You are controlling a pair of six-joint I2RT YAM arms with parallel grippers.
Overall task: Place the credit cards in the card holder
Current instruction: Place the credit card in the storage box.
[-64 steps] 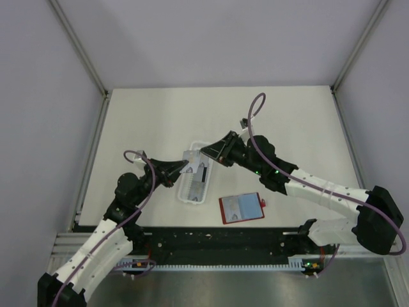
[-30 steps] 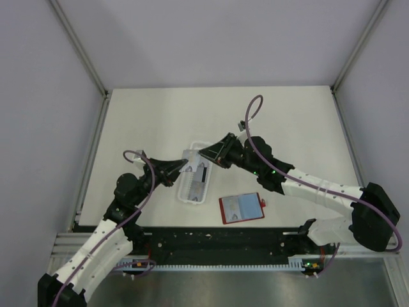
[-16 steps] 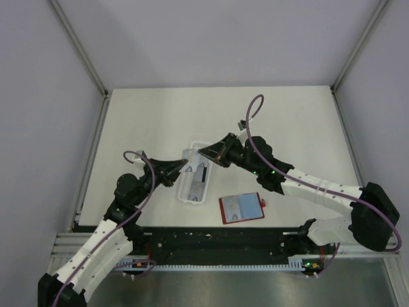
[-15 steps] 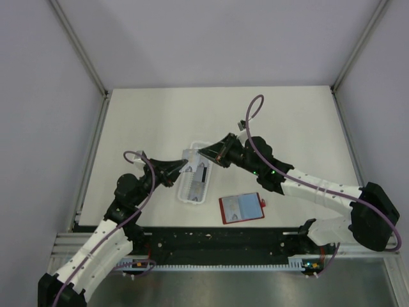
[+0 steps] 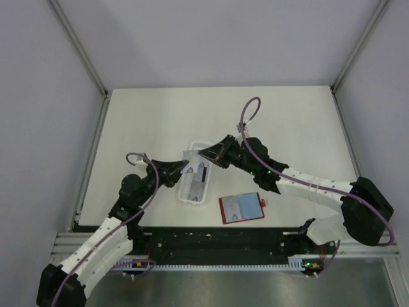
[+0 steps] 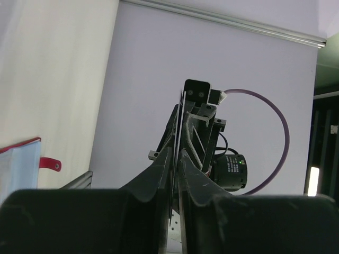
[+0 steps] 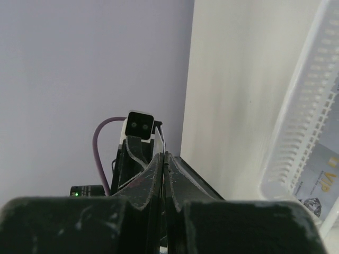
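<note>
A grey credit card (image 5: 190,159) is held in the air above the far end of the white tray, between both grippers. My left gripper (image 5: 183,169) is starting to open at its left edge; in the left wrist view the card (image 6: 180,124) runs edge-on between the jaws. My right gripper (image 5: 204,154) is shut on its right edge; the card (image 7: 160,138) shows edge-on there too. More grey cards (image 5: 197,176) lie in the tray. The red card holder (image 5: 241,207) lies open on the table, right of the tray; it also shows in the left wrist view (image 6: 21,161).
The long white slotted tray (image 5: 187,196) lies between the arms, and its wall (image 7: 302,127) fills the right of the right wrist view. The table is ringed by grey walls and aluminium posts (image 5: 80,48).
The right gripper has closed on the card above the tray, and the left gripper has started to open. The left arm has crept slightly right and the right arm's cable loop has shifted left.
</note>
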